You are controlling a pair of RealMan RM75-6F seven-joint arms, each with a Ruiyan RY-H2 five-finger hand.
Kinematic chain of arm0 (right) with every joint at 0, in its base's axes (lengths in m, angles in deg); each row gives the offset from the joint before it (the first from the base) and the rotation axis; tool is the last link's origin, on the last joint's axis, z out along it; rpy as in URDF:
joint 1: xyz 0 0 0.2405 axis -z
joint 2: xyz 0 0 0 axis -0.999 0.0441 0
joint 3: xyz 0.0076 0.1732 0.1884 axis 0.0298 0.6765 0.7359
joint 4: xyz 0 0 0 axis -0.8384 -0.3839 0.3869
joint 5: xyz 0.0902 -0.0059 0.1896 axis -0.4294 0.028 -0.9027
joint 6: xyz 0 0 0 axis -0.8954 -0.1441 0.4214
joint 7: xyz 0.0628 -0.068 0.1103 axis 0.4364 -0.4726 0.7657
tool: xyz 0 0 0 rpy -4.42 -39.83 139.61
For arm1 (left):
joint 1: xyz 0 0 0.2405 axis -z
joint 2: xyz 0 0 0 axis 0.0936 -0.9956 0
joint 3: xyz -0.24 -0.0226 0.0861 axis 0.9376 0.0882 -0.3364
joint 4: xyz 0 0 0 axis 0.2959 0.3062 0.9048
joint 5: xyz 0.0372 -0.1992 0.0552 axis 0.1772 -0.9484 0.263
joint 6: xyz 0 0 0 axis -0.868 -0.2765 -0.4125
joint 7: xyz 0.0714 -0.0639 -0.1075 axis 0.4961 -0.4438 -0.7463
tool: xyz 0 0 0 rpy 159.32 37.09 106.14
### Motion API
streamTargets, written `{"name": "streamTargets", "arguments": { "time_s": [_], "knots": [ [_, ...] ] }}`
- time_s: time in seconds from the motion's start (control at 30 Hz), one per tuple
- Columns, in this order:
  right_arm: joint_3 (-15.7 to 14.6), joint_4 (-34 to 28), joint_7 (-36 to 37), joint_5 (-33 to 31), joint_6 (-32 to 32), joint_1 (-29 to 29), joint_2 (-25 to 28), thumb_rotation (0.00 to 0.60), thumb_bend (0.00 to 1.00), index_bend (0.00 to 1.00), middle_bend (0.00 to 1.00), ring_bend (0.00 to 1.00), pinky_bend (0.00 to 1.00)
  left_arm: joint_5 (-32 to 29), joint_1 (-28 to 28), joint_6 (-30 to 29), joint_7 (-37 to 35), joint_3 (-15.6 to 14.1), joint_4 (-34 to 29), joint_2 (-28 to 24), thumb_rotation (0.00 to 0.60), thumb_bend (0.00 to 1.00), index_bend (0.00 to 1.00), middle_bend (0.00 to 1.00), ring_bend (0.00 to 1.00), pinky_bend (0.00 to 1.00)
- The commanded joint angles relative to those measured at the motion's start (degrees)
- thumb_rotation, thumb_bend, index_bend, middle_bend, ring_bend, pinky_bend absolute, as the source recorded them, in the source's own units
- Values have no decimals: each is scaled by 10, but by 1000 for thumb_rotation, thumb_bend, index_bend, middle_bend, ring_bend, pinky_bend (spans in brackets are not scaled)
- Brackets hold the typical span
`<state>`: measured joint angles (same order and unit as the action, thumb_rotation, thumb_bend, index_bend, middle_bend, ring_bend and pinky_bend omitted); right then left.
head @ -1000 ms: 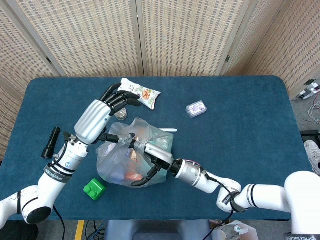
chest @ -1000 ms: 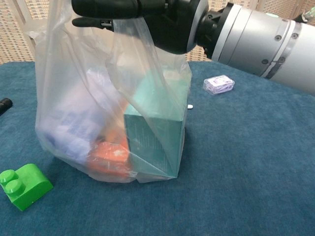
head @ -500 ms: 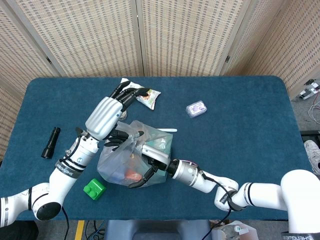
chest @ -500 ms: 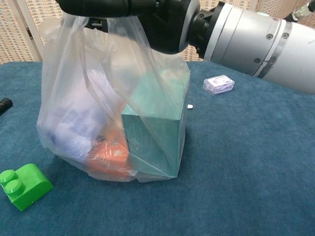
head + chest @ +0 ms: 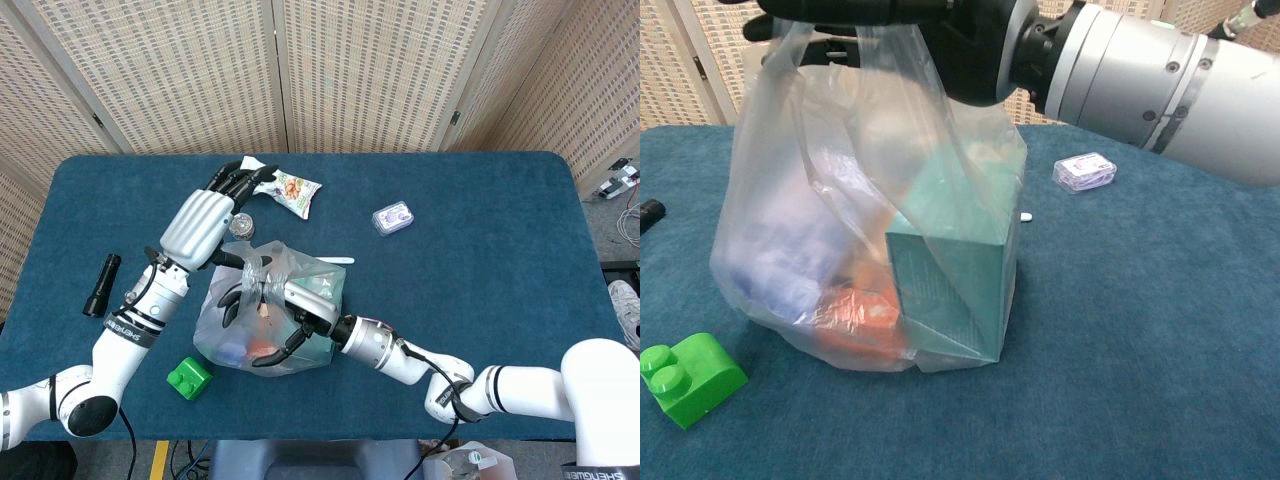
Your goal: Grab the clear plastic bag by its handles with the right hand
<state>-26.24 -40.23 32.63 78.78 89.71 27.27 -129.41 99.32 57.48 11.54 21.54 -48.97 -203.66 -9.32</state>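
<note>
The clear plastic bag [image 5: 300,315] [image 5: 840,250] stands on the blue table with a teal box [image 5: 955,285], an orange pack [image 5: 855,320] and a bluish item inside. My right hand [image 5: 268,305] [image 5: 930,35] grips the bunched handles [image 5: 260,272] [image 5: 880,75] at the bag's top, fingers curled around them; the handles are pulled taut upward. My left hand [image 5: 200,225] hovers just up-left of the bag, its thumb hooked through the handles, its dark fingers [image 5: 235,180] stretched toward a snack packet. The chest view does not clearly show the left hand.
A snack packet [image 5: 292,190] and a small round jar [image 5: 240,226] lie behind the bag. A black torch [image 5: 100,285] [image 5: 648,213] is at left, a green brick [image 5: 188,377] [image 5: 690,378] near the front, a small clear case [image 5: 392,217] [image 5: 1086,171] and a white stick [image 5: 338,260] to the right.
My left hand has barely moved. My right hand has stayed at about the same height, and the bag looks no taller.
</note>
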Motion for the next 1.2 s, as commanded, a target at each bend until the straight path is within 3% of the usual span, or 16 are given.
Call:
{"name": "streamTargets", "arguments": {
  "time_s": [0.03, 0.33, 0.73, 1.2],
  "knots": [
    [5, -4, 1, -11, -5, 4, 2, 600, 162, 453, 505, 459, 425, -16, -2, 5, 8, -4, 1, -13, 600, 53, 0, 147, 108, 0],
    [7, -6, 52, -14, -12, 9, 13, 600, 166, 479, 523, 493, 466, -50, -21, 16, 16, -19, 8, -58, 600, 24, 0, 145, 102, 0],
    [9, -7, 122, -10, -13, 10, 14, 600, 166, 485, 529, 504, 467, -60, -66, -16, -8, -24, 34, -98, 600, 24, 46, 146, 102, 0],
    [35, -2, 255, -42, -18, 14, 15, 600, 169, 498, 536, 513, 508, 25, -143, -82, -32, -59, 50, -112, 600, 24, 52, 146, 102, 0]
  ]
}}
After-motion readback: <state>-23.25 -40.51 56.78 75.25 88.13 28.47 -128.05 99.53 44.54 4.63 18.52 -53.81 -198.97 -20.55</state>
